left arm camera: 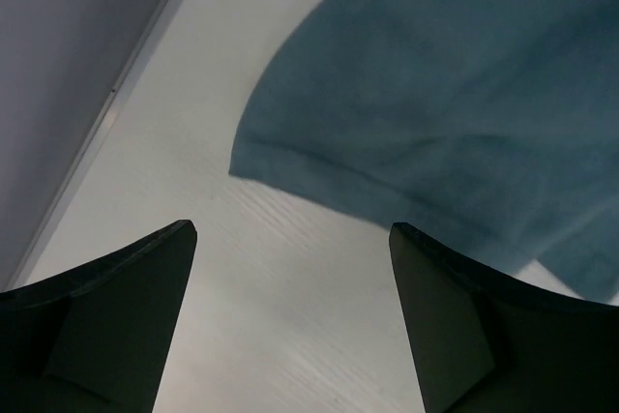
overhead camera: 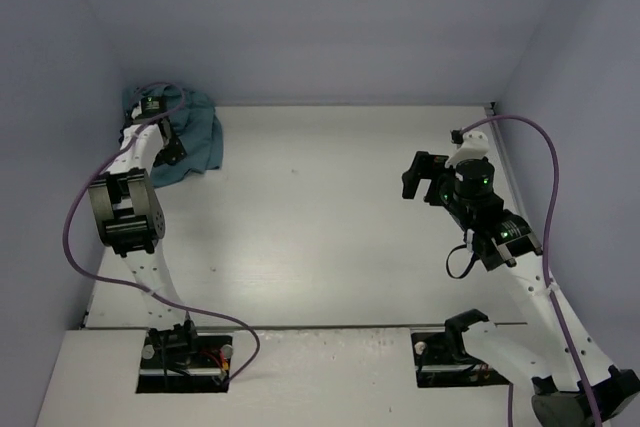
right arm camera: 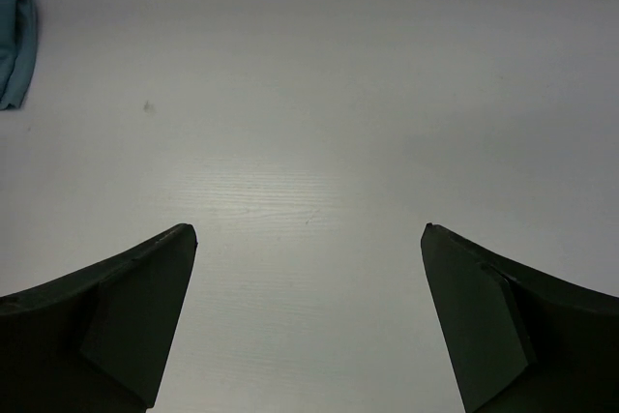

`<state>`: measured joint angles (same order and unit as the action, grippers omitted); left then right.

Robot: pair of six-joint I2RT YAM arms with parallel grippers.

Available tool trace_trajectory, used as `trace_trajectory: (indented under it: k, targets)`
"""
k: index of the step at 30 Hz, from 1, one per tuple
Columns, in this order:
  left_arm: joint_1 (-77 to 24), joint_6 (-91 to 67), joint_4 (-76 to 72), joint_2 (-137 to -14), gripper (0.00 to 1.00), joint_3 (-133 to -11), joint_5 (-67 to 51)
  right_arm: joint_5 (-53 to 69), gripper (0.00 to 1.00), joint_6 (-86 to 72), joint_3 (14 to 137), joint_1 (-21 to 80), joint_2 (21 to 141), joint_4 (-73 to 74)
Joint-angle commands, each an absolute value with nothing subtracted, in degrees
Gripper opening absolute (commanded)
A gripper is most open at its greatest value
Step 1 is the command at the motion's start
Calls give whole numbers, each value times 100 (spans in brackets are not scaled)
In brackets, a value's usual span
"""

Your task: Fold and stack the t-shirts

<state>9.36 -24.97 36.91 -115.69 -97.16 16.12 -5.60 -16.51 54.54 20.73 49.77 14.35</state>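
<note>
One teal t-shirt point(overhead camera: 200, 132) lies crumpled in the far left corner of the table point(overhead camera: 320, 237), seen from above, my left gripper point(overhead camera: 176, 150) at its edge. Left wrist: jaws wide apart, shirt hem point(left arm camera: 319, 181) just beyond them, untouched. Right wrist: my right gripper point(right arm camera: 309, 229) gapes over the table, t-shirt far off left.

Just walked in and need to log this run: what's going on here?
One teal t-shirt lies bunched in the far-left corner of a white table. The left gripper hangs open just short of the shirt's hem, not gripping it. The right gripper is open and empty over bare table on the right. Nothing is folded yet.
</note>
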Motion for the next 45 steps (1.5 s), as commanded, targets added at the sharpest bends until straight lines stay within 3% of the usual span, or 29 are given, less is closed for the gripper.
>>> trace_trajectory:
  k: [1, 7, 15, 16, 21, 24, 28, 32, 37, 41, 45]
  targets:
    - [1243, -2376, 3545, -11816, 76, -10315, 1467, -179, 100, -1793, 5572, 2121, 5115, 1055]
    - [1643, -2306, 3548, -12275, 64, -10450, 900, -208, 100, -1885, 5543, 2127, 5213, 1053]
    - [1715, -2248, 3507, -12430, 56, -10136, 699, -326, 100, -2041, 5484, 2127, 5182, 1046]
    - [1739, -2225, 3507, -12469, 53, -10167, 637, -342, 100, -2064, 5476, 2127, 5136, 1046]
    - [1784, -2070, 3504, -12700, 16, -10390, 206, -325, 100, -2101, 5395, 2127, 4936, 1055]
    - [1784, -1884, 3393, -12702, 1, -10453, -54, -294, 100, -2127, 5326, 2121, 4747, 1057]
    - [1672, -1947, 3403, -12355, 0, -10429, -795, -288, 100, -2096, 5286, 2125, 4502, 1074]
    - [809, -2633, 3468, -11075, 0, -10209, -1210, -365, 100, -2009, 5425, 2117, 4294, 1072]
    - [-1756, -3983, 3222, -10023, 0, -10201, -768, -622, 100, -1684, 5667, 2118, 4175, 1102]
    - [-3455, -4662, 2574, -10084, 0, -10241, -126, -784, 100, -1494, 5924, 2118, 4117, 1116]
    - [-4163, -4995, 2205, -10652, 1, -10596, 4, -893, 100, -1352, 6062, 2109, 4021, 1148]
